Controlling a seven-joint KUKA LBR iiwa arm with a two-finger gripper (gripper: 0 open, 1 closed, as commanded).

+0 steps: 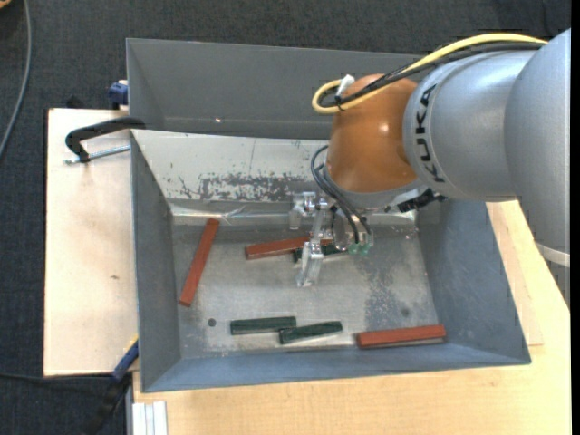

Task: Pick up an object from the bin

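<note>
Your gripper point(310, 238) stands wide open, holding nothing, its jaws straddling the right end of a red-brown stick point(272, 250) lying flat mid-bin point(272, 89). Judge that stick light, rigid and smooth-sided, so it likely pivots if pinched at the tip; you'd do better to take it across its narrow width, nearer the middle. The orange wrist cover point(372, 139) hides the bin floor behind it, and the stick's right end is hard to make out.
</note>
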